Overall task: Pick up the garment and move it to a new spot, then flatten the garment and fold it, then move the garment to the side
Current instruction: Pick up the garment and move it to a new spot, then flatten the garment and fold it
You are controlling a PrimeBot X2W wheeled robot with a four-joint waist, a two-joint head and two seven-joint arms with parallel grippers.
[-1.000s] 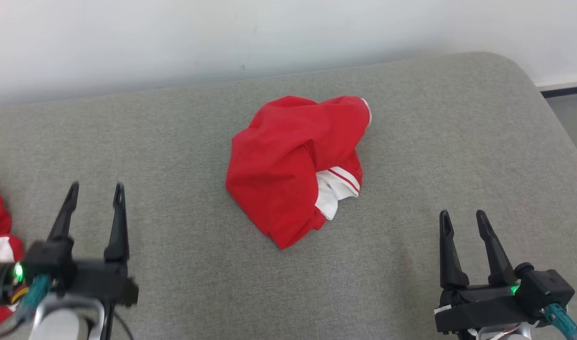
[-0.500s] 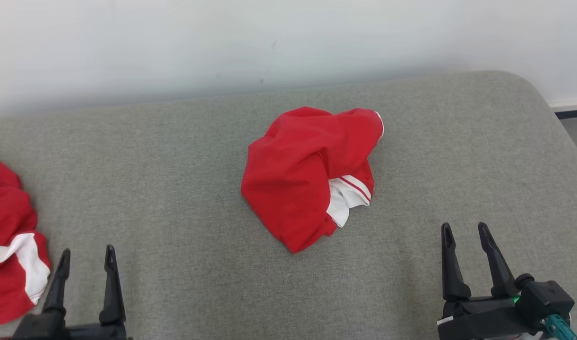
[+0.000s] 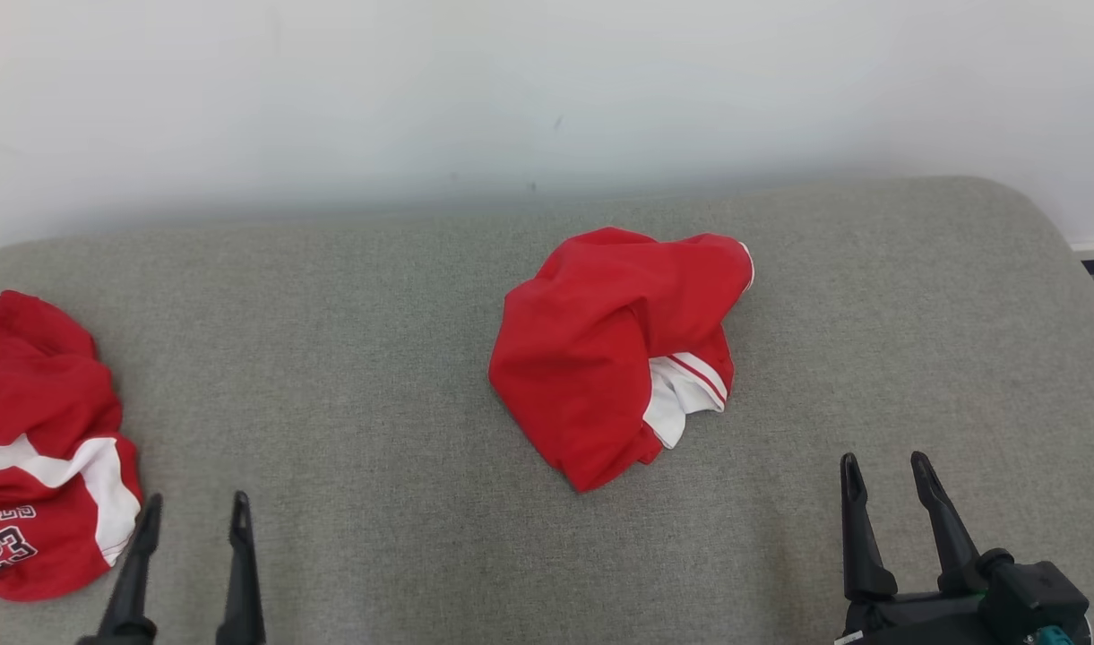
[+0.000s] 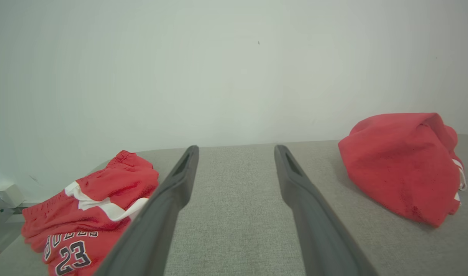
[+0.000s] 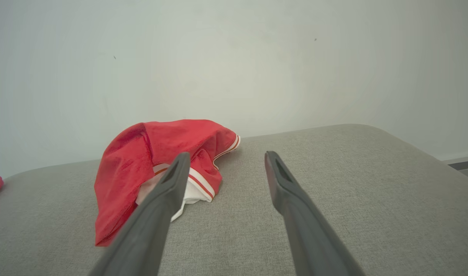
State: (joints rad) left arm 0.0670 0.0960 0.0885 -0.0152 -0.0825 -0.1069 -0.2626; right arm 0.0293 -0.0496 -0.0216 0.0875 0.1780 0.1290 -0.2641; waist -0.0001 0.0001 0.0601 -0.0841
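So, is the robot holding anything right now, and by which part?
Nothing. The left hand and right hand are open and empty; the crumpled red garment lies apart from both on the grey cushion.

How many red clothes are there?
2. The crumpled red garment lies in the middle of the grey cushion; the red shorts marked 23 lie at its left end.

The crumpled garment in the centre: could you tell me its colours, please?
The crumpled garment is red with white, red-striped trim; best in head view.

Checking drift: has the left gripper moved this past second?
Yes. The left gripper drew back toward the robot, from the far end of the numbered jersey to its near half.
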